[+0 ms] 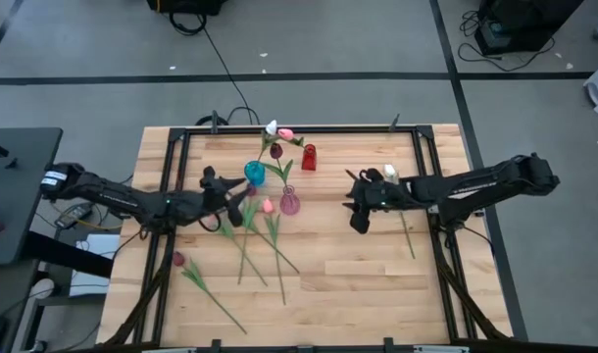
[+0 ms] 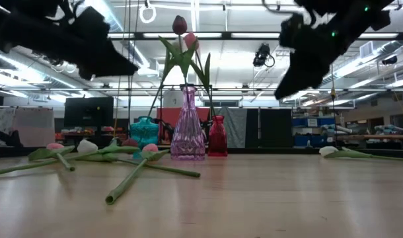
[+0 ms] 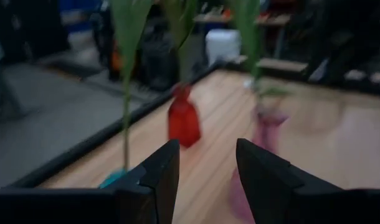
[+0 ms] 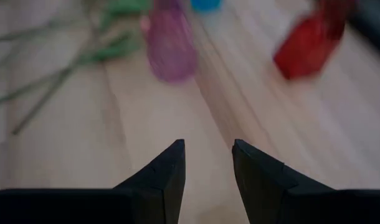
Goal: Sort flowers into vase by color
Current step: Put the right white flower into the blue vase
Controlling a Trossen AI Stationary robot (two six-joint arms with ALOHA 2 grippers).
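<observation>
Three small vases stand mid-table: teal (image 1: 255, 174), purple (image 1: 290, 203) and red (image 1: 309, 157). Tulips with white, pink and dark red heads (image 1: 275, 150) stand in the teal, red and purple vases; the low view shows a stem rising from the purple vase (image 2: 188, 129). Several more tulips (image 1: 248, 235) lie flat left of centre, and a dark red one (image 1: 178, 260) lies nearer the left edge. A white tulip (image 1: 389, 172) lies under the right arm. My left gripper (image 1: 238, 199) hovers open left of the vases, and my right gripper (image 1: 354, 204) hovers open to their right; neither holds anything.
A black frame (image 1: 181, 132) runs along the table's far and side edges. Bare wood (image 1: 358, 284) stretches across the near right of the table. In the low view both grippers hang well above the tabletop, left (image 2: 115, 66) and right (image 2: 287, 86).
</observation>
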